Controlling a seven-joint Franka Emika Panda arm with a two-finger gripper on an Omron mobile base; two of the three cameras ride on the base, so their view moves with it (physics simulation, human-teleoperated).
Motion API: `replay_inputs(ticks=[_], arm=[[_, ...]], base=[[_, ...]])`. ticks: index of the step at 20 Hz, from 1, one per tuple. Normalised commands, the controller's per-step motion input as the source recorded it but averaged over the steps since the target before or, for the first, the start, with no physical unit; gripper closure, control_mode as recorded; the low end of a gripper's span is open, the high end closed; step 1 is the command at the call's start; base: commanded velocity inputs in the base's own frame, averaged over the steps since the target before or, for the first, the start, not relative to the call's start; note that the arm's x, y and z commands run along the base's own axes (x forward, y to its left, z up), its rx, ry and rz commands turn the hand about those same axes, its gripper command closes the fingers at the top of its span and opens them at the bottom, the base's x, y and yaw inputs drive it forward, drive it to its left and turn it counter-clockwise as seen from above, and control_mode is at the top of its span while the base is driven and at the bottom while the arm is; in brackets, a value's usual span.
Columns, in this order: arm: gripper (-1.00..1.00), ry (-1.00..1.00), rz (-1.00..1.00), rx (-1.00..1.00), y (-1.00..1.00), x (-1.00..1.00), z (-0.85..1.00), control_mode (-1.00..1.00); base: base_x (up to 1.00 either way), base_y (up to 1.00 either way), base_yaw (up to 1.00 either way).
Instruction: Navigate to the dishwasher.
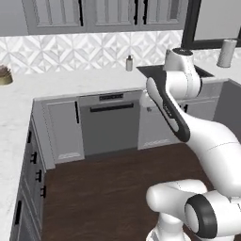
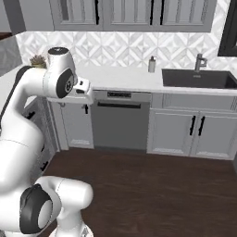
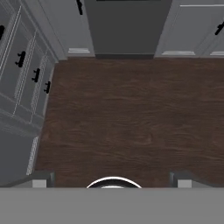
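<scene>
- Facing the dishwasher [image 1: 111,123], the robot sits on the dark wood floor [image 1: 108,193] with a stretch of bare floor between them.
- The dishwasher is under the front edge of the white surface [image 1: 70,80], between a pale cabinet door [image 1: 63,129] on one side and the doors under the sink [image 2: 198,78] on the other.
- The pincer [image 3: 113,177] points down at the floor, its two tips standing apart with nothing between them.
- A row of drawers [image 1: 33,164] runs along the robot's left side. I think driving too far that way could bump the base into them.
- The arm's elbow sticks out high toward the surface's front edge, so rolling too close could knock it there.
- The middle of the floor looks open, so a straight roll forward seems safest.
- A soap bottle [image 2: 152,65] stands near the sink, well out of the way.
</scene>
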Motion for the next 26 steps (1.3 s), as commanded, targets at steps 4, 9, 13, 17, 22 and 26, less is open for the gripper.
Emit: replay_inputs(ticks=[4,9,13,17,22,26], arm=[[-1.0,0.0,0.0,0.0,0.0,0.0,0.0,1.0],[-1.0,0.0,0.0,0.0,0.0,0.0,0.0,1.0],[-1.0,0.0,0.0,0.0,0.0,0.0,0.0,1.0],[-1.0,0.0,0.0,0.0,0.0,0.0,0.0,1.0],[-1.0,0.0,0.0,0.0,0.0,0.0,0.0,1.0],[-1.0,0.0,0.0,0.0,0.0,0.0,0.0,1.0]], base=[[1.0,0.04,0.0],[1.0,0.03,0.0],[1.0,0.06,0.0],[1.0,0.01,0.03],[0.98,-0.05,0.2],[0.65,-0.16,0.27]])
